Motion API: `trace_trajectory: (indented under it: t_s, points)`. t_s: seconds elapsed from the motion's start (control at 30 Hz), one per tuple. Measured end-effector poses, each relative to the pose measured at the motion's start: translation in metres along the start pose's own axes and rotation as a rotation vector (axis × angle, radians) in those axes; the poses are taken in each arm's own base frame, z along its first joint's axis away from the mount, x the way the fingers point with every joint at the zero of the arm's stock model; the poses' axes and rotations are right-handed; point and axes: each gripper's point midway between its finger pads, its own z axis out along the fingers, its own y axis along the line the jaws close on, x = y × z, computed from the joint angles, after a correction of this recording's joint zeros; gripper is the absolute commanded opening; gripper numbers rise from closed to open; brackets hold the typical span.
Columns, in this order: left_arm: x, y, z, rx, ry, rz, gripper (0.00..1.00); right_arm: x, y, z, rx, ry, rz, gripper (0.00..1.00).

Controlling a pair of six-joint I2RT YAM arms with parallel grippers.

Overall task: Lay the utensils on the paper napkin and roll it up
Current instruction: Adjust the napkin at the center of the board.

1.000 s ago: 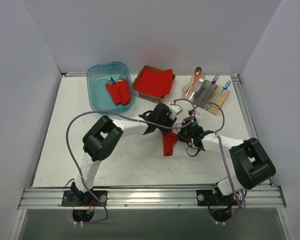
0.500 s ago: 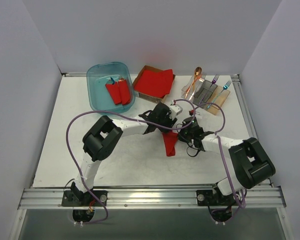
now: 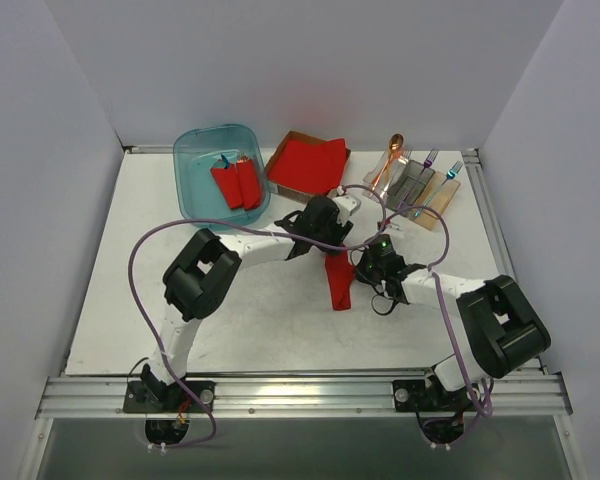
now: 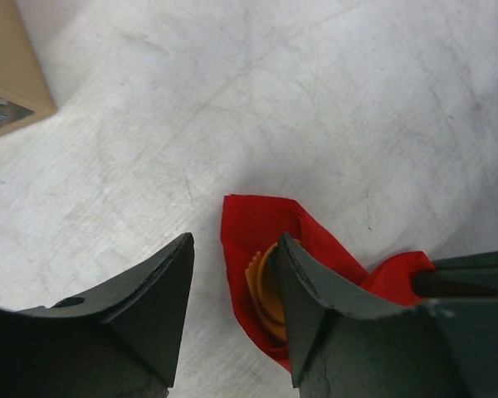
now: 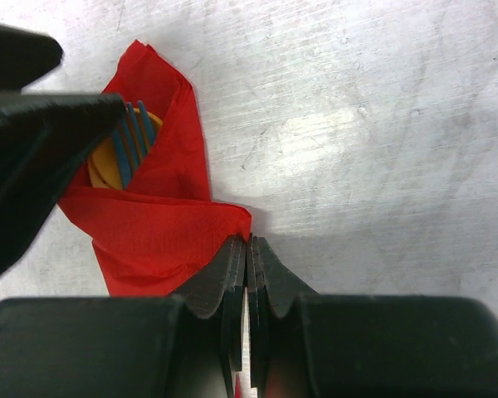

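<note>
The left gripper (image 4: 234,240) stands partly open above the table (image 3: 130,280) with nothing between its fingers, its right finger just beside the napkin (image 3: 338,282). The napkin lies mid-table, loosely wrapped around an orange spoon (image 5: 102,170) and a blue fork (image 5: 131,137). The right gripper (image 5: 247,242) is closed, its tips touching the napkin's edge; whether any paper is pinched between them I cannot tell.
</note>
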Motion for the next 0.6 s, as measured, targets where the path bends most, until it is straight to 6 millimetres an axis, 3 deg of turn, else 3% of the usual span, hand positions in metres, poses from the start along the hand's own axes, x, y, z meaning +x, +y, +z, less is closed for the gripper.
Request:
trace_trajectory:
  t_s: [0.27,0.43,0.6]
  points:
    - [-0.037,0.016,-0.016,-0.080,-0.099,-0.053,0.56,0.000,0.003,0.000,-0.004,-0.007,0.005,0.00]
    - [-0.059,0.022,-0.049,-0.123,-0.199,-0.108,0.56,-0.001,0.003,0.000,-0.003,-0.009,0.007,0.00]
    - [-0.056,0.023,-0.081,-0.137,-0.256,-0.177,0.55,-0.001,0.002,0.000,0.000,-0.012,0.012,0.00]
